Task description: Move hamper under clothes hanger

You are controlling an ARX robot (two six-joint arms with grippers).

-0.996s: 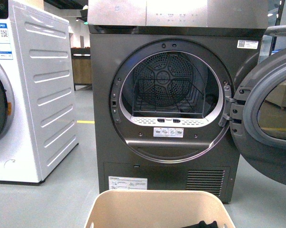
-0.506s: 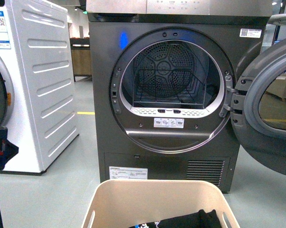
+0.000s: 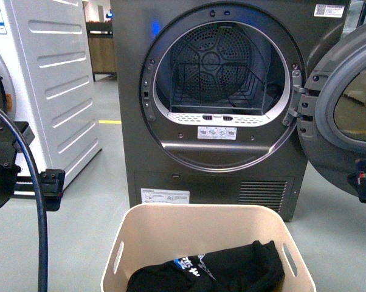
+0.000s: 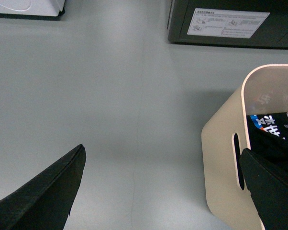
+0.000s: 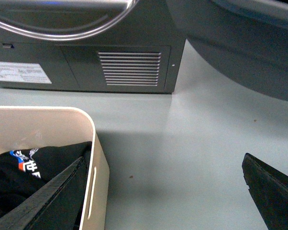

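Directly ahead in the front view, the hamper stands on the floor before the open dryer, with a black garment inside. Left wrist view: left gripper jaws spread wide, above and to the left of the hamper. Right wrist view: right gripper jaws likewise wide, above and to the right of the hamper.
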